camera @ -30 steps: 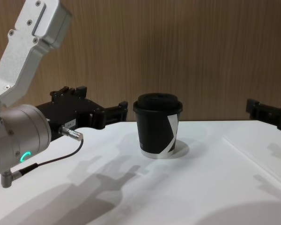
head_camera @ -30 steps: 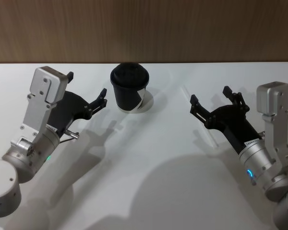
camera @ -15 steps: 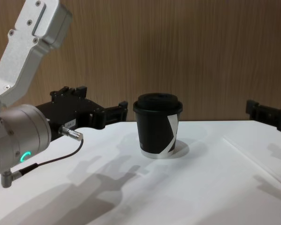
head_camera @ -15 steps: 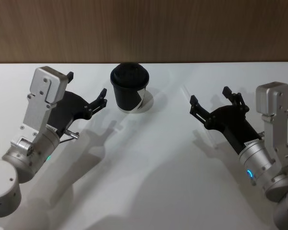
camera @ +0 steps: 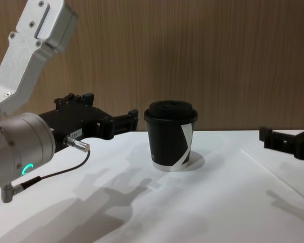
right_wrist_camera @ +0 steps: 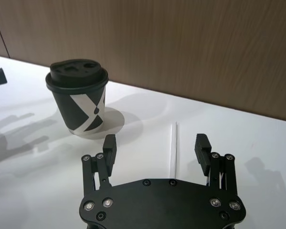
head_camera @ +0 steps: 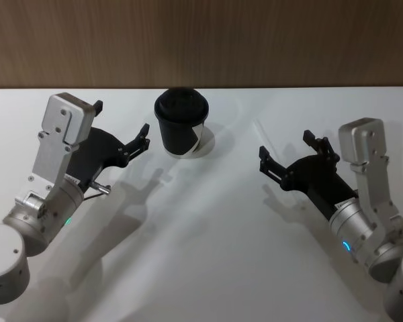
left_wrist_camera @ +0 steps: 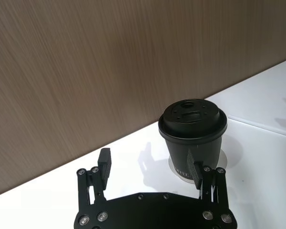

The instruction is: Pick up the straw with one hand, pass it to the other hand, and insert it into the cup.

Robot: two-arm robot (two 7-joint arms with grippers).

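The black cup [head_camera: 181, 125] with its domed lid stands upright at the back middle of the white table; it also shows as the cup [right_wrist_camera: 78, 95] and the cup [camera: 170, 134]. The thin white straw [right_wrist_camera: 174, 145] lies flat on the table to the cup's right. In the right wrist view it runs into the gap between my right gripper's fingers; the straw [head_camera: 258, 128] is partly hidden under that gripper. My right gripper [head_camera: 285, 145] hovers open over the straw, empty. My left gripper [head_camera: 121, 119] hangs open and empty just left of the cup.
The white table [head_camera: 201, 241] has free room in front of the cup and between the arms. A brown wooden wall [head_camera: 201, 40] closes off the table's far edge. Both arms throw shadows on the tabletop.
My right gripper has moved left and lower, closer to the straw. The left arm, cup and straw have not moved.
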